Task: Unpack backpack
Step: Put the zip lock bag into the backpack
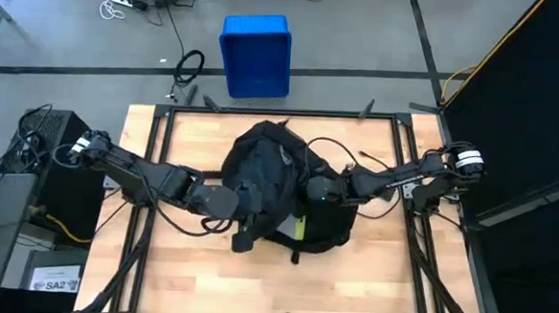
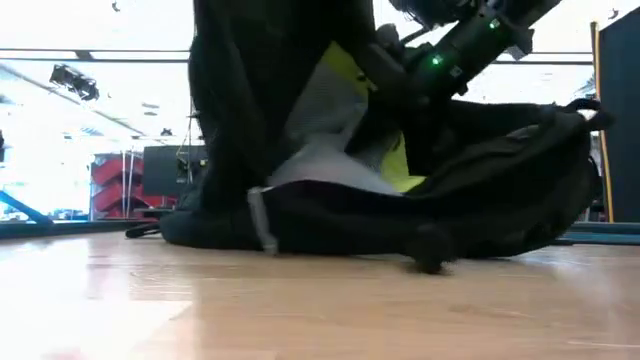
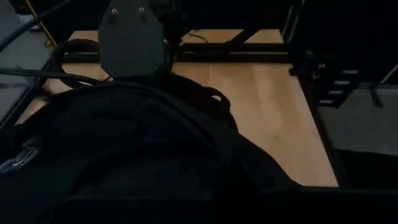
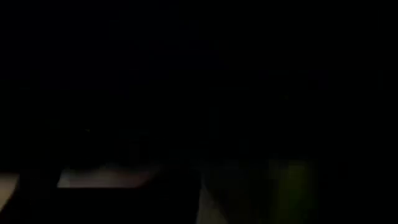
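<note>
The black backpack [image 1: 278, 190] lies in the middle of the wooden table [image 1: 370, 267]. In the low view its lower shell [image 2: 450, 225] rests on the wood, and a black upper part [image 2: 260, 90] stands raised over the opening. Yellow-green [image 2: 400, 170] and pale grey [image 2: 330, 150] things show inside. My left gripper [image 1: 231, 203] meets the backpack's left side, and black fabric [image 3: 137, 162] fills the lower part of its wrist view. My right gripper [image 1: 308, 191] reaches into the opening from the right, its end hidden in the dark interior.
A blue crate [image 1: 256, 55] stands on the floor beyond the table's far edge. Black frame rails [image 1: 154, 169] run along the table's sides. A cable [image 1: 342, 150] loops over the backpack's far right. Bare wood [image 1: 254, 280] lies along the near edge.
</note>
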